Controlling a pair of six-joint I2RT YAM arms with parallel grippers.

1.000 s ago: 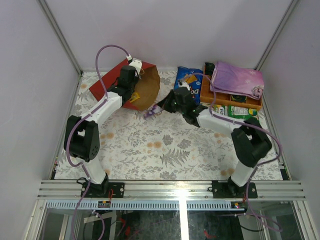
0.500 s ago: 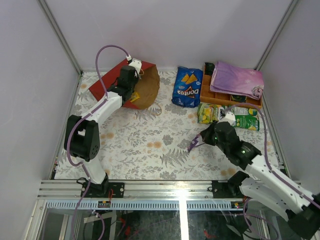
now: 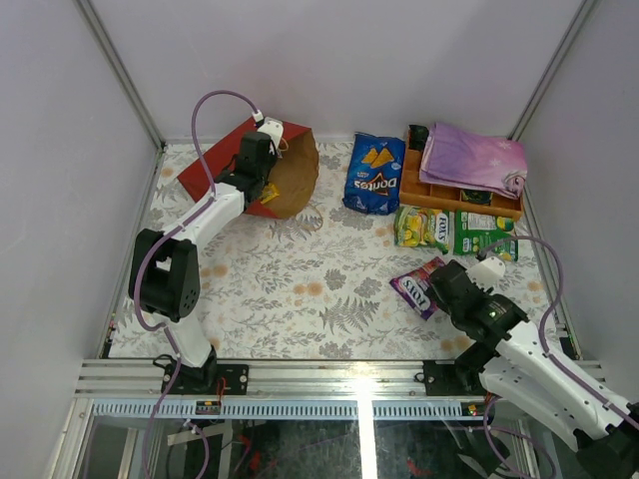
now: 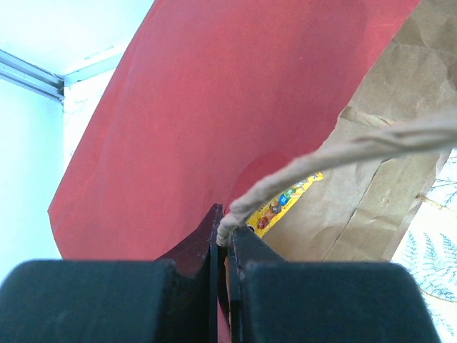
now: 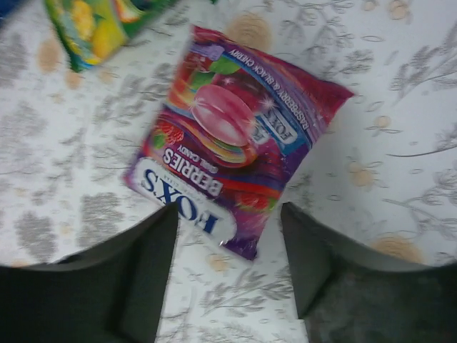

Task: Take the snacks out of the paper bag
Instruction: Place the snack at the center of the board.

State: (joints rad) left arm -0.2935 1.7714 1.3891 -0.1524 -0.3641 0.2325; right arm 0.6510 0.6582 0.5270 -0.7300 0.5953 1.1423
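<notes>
Floral table, left gripper pinching paper bag handle, yellow pack half hidden, right gripper parted over purple pack

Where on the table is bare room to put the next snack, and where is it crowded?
Bare: the table middle down to the near edge, between paper bag and purple Fox's pack. Crowded: far right, around Doritos bag, green packs and orange tray.
</notes>
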